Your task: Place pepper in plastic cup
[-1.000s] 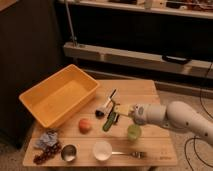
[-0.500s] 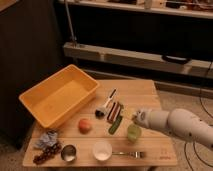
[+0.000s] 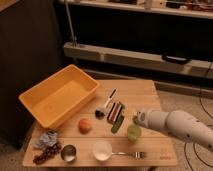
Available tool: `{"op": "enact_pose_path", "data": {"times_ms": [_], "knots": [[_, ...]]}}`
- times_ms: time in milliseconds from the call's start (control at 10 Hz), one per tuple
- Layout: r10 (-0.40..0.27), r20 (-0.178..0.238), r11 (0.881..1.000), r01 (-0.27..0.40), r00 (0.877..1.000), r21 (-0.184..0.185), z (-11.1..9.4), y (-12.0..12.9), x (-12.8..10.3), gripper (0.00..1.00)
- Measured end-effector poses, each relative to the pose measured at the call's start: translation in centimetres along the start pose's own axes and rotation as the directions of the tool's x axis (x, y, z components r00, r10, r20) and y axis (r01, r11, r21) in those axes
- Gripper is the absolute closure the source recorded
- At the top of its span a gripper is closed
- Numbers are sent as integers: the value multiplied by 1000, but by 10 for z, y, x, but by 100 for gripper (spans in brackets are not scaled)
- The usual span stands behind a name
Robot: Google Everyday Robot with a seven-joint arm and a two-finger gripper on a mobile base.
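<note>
1. While the pepper [image 3: 116, 125] lies untouched on the table [image 3: 150, 90] just beside the plastic cup [image 3: 133, 132], the gripper [image 3: 138, 119] has been drawn back rightward above the cup; a small object is held.
2. Grasp judged already made.

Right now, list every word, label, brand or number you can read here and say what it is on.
None can be read.
The dark packet beside the pepper may carry print, but it is too blurred to read.
The plastic cup, at the gripper, shows no marking.
</note>
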Motion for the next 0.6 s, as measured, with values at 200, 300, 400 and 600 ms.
{"op": "enact_pose_path", "data": {"times_ms": [200,300,400,600], "knots": [[3,60,1000,-3,998,11,-1,-33,-33,94],[10,76,1000,-11,997,16,-3,-44,-44,94],[19,91,1000,-22,996,23,-5,-59,-54,94],[29,121,999,-34,992,39,-20,-85,-65,94]]}}
